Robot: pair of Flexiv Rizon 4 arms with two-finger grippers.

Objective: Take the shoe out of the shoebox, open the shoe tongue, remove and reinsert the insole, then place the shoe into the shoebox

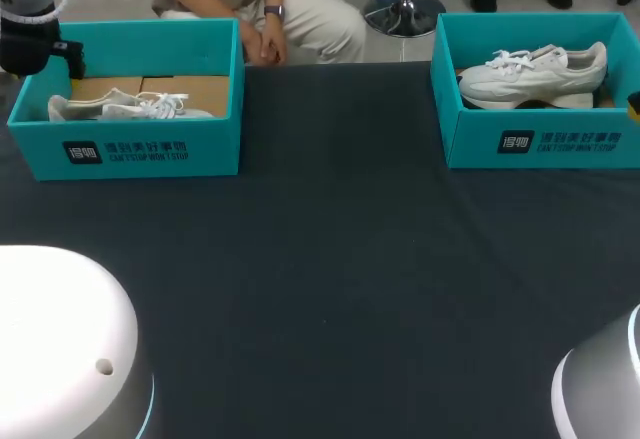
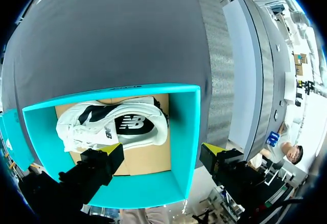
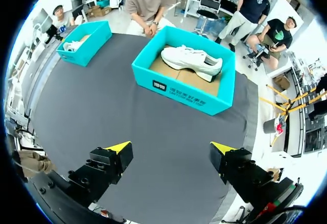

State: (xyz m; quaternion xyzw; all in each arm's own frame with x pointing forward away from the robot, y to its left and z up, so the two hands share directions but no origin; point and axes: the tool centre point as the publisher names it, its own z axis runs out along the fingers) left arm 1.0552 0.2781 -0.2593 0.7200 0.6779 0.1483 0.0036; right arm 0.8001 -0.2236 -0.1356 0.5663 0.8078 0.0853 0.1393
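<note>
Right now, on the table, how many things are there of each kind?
Teal shoeboxes: 2, the left shoebox and the right shoebox
White shoes: 2, the left shoe in the left box, the right shoe in the right box
Total: 4

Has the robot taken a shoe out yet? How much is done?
Nothing looks done yet. The left shoe lies in the left shoebox, and the right shoe in the right shoebox. In hand: the left gripper hovers above the left shoebox, fingers open. The right gripper is open, away from both boxes. Left: lifting out, tongue, insole, putting back.
</note>
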